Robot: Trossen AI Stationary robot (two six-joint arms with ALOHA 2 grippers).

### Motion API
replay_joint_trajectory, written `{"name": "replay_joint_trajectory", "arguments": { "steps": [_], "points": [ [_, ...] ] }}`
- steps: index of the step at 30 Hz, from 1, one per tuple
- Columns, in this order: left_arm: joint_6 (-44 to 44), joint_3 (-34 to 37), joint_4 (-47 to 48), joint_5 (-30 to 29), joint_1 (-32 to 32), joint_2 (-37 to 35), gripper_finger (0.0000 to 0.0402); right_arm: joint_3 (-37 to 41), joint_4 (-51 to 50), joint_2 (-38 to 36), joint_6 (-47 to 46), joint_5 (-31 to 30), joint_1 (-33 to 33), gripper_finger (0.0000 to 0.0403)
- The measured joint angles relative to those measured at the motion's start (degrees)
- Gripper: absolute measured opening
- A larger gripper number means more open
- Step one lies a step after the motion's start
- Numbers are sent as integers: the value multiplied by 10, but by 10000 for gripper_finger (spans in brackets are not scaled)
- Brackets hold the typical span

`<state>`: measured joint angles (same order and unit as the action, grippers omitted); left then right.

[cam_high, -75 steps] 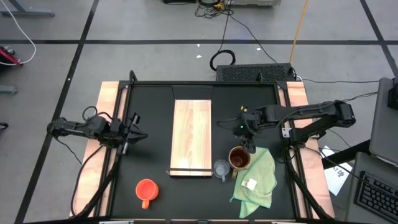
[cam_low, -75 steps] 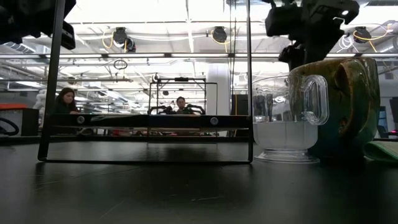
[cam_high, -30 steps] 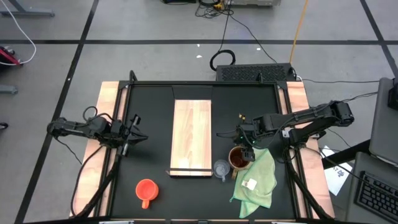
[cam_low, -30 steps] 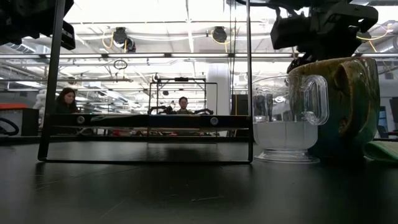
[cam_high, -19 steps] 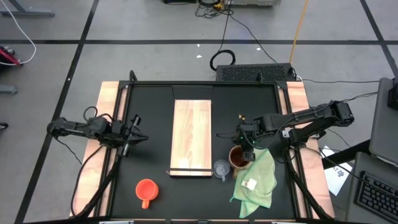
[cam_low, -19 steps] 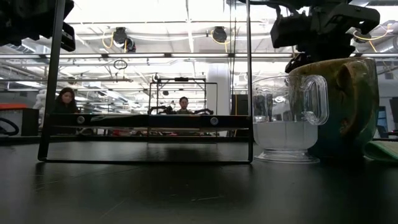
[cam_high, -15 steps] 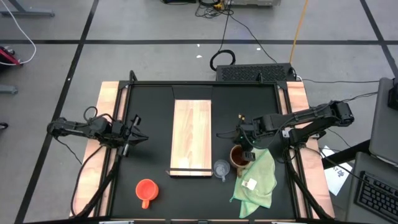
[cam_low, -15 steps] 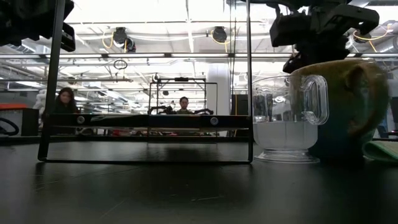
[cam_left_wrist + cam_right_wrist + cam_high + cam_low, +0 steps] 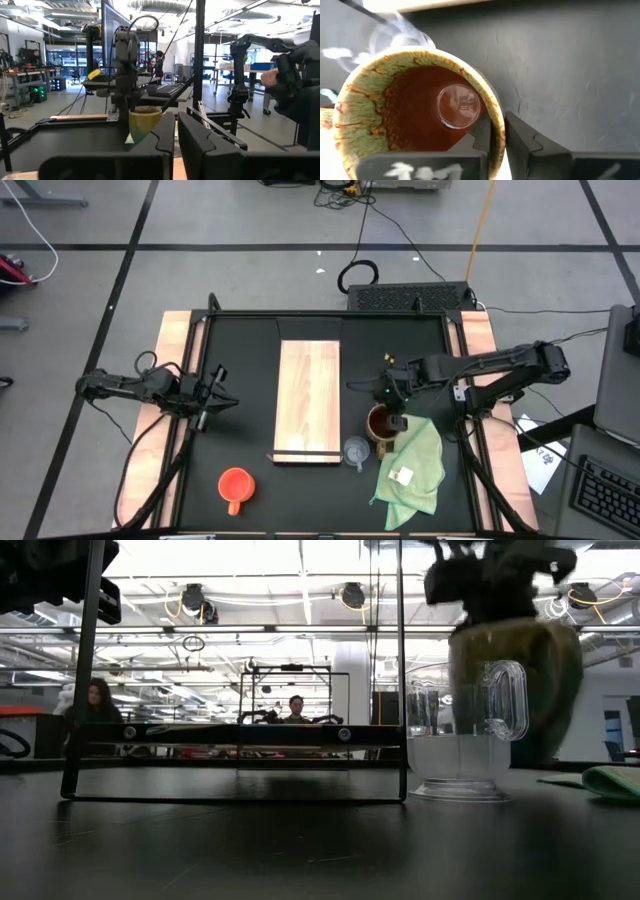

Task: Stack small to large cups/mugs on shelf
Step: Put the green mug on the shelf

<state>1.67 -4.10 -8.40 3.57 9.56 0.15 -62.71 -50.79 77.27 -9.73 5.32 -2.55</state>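
Observation:
The brown mug [image 9: 379, 421] hangs from my right gripper [image 9: 392, 408] just right of the light-wood shelf board [image 9: 308, 402]; it also shows in the low view [image 9: 530, 690] and the left wrist view [image 9: 145, 120]. The small clear glass cup [image 9: 356, 450] stands on its base on the table by the board's near right corner. The orange-red mug [image 9: 235, 486] stands on the table at the near left. My left gripper [image 9: 215, 395] is shut and empty at the table's left side. My right gripper holds the brown mug by its rim [image 9: 496, 131], one finger inside the mug [image 9: 481, 131] and one outside [image 9: 519, 137]. The fingers come from above, pointing down. The mug hangs about upright, mouth up, lifted clear of the table.
A light green cloth [image 9: 410, 465] lies on the table at the near right, just beside the lifted mug. A black frame rail [image 9: 195, 430] runs along the table's left side. People sit in the room behind the table [image 9: 291, 708].
My right gripper has risen and gone a little toward the table's far edge with the brown mug. The mug stood on the table beside the glass cup and the cloth and now hangs clear of it. The glass cup has stayed in place.

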Motion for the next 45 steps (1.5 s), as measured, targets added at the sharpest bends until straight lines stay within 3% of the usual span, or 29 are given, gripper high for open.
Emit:
{"name": "replay_joint_trajectory", "arguments": {
  "steps": [8, 16, 21, 32, 38, 45],
  "points": [
    [0, 0, -1, 7, 0, 0, 26, -115, -67, -1, 15, -25, 9, 21],
    [1, 0, -2, 7, 0, 0, 26, -220, -98, 16, 37, -38, 64, 21],
    [2, 0, -2, 10, 0, 0, 26, -263, -123, 68, 63, -4, 92, 21],
    [1, 0, 2, 11, 0, 0, 26, -415, -170, 232, 139, 11, 105, 21],
    [1, 0, 10, 11, 0, 0, 26, -489, -180, 280, 154, 29, 105, 21],
    [1, 0, 14, 11, 0, 0, 26, -515, -158, 307, 165, 41, 102, 21]
  ]
}}
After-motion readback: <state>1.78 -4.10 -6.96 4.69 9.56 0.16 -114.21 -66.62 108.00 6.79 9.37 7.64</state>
